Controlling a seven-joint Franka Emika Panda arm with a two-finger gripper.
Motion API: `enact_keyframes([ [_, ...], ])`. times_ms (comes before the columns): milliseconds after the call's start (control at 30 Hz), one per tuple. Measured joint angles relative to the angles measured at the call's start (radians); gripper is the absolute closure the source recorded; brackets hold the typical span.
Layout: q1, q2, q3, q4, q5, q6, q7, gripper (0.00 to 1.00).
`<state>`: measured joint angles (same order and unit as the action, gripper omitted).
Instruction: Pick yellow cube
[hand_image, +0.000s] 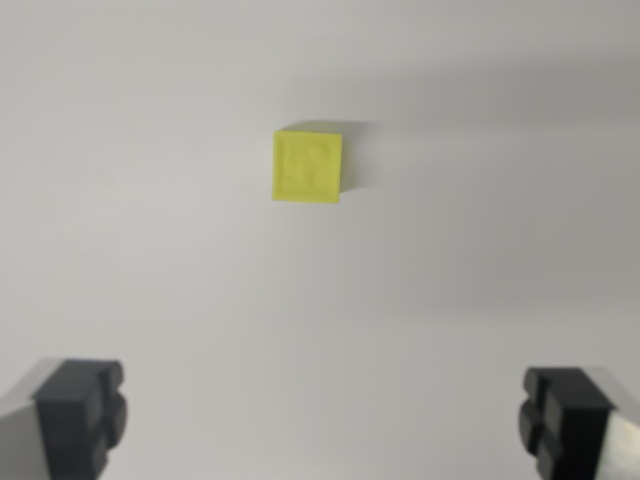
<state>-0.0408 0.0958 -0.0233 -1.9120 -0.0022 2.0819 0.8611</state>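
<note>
A small yellow cube rests on a plain white surface, slightly above the middle of the wrist view. Its top face shows faint embossed marks. My gripper hangs above the surface with its two dark fingertips at the bottom corners of the view, wide apart and open. Nothing lies between them. The cube sits well beyond the fingertips, apart from both, roughly centred between them.
A soft grey shadow band crosses the upper right of the white surface, and the cube casts a small shadow to the wrist view's right.
</note>
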Motion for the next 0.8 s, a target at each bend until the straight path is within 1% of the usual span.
enact_keyframes([
  [267, 0.001, 0.006, 0.0, 0.001, 0.0, 0.003, 0.0, 0.0],
  [800, 0.005, 0.056, 0.0, -0.035, 0.001, 0.079, 0.0, 0.0],
])
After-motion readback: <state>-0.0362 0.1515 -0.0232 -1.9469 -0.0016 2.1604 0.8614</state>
